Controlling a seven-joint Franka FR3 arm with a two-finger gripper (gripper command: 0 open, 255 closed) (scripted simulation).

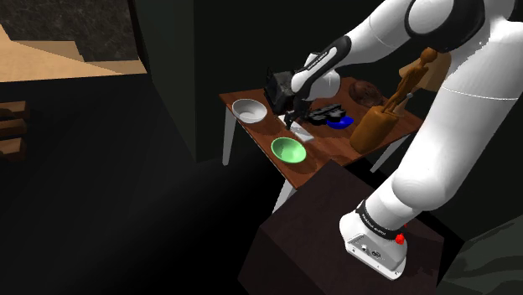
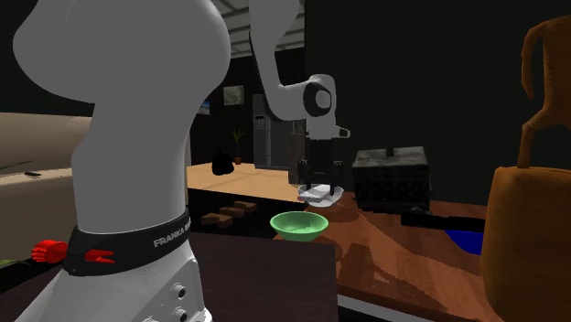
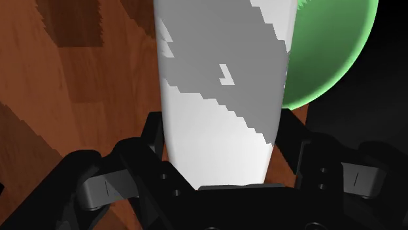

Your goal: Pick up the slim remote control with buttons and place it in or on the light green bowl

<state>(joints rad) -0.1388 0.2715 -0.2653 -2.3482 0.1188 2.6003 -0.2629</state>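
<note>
1. Where a black band (image 2: 128, 245) wraps the base of the arm (image 2: 128, 110) in the second exterior view, "FRANKA" is printed in white. The letters after it are lost around the curve.
2. From the stand (image 1: 318, 243) the arm is stretched toward 10 o'clock in the shoulder view, with the wrist bent down and the gripper (image 1: 289, 122) pointed at the wooden table (image 1: 335, 155).
3. The slim remote (image 3: 222, 78) is clamped at its near end between the two fingers (image 3: 152, 134). It is drawn plain white and grey, and its buttons cannot be made out.
4. The light green bowl (image 1: 288, 150) is set at 6 o'clock of the gripper in the shoulder view, just beside the remote. In the wrist view it is partly hidden behind the remote's far end.
5. Whether the remote is raised off the table cannot be told.
6. A white bowl (image 1: 250, 110) is seen at 10 o'clock of the gripper.
</note>
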